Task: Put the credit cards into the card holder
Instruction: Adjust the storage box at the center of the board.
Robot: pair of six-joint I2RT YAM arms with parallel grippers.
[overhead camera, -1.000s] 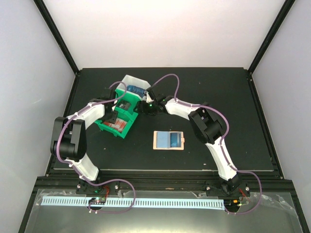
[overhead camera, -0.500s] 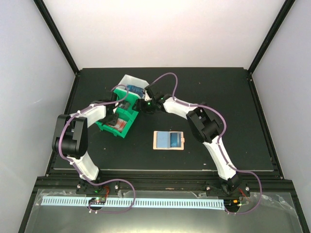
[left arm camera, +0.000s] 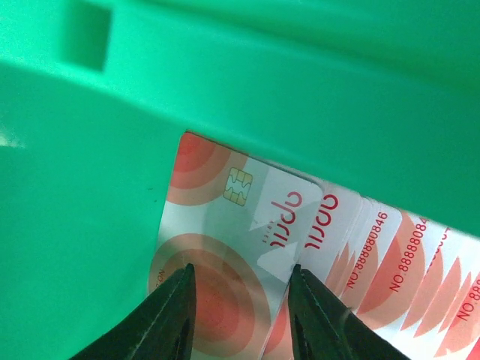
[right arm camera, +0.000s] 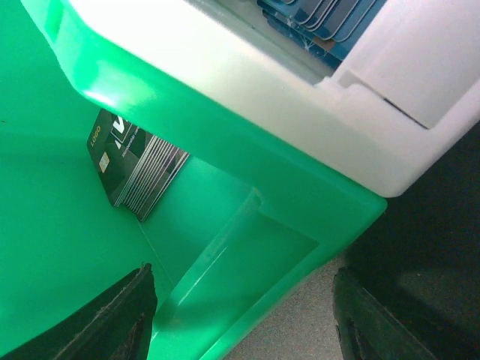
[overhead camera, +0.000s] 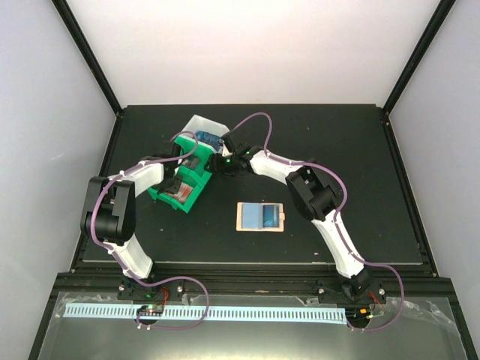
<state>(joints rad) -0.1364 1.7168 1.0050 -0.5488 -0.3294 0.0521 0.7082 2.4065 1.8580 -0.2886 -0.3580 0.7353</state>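
Observation:
A stack of red credit cards (left arm camera: 247,247) leans in a green bin (left arm camera: 90,187); it also shows in the top view (overhead camera: 178,194). My left gripper (left arm camera: 240,289) is open inside this bin, its fingers (left arm camera: 171,315) just in front of the front card's face, holding nothing. My right gripper (right arm camera: 244,300) is wide open and empty over the neighbouring green bin (right arm camera: 247,247), which holds dark cards (right arm camera: 131,169). Blue cards (right arm camera: 315,15) stand in the white bin (right arm camera: 405,82). The tan card holder (overhead camera: 260,217) lies open on the mat with a blue card in it.
The green and white bins (overhead camera: 196,150) stand joined at the back left of the black mat (overhead camera: 337,150). Both arms reach into them from either side. White walls surround the mat.
My right gripper has moved a little left, closer over the bins. The left arm and the green bin have shifted slightly. The card holder has not moved.

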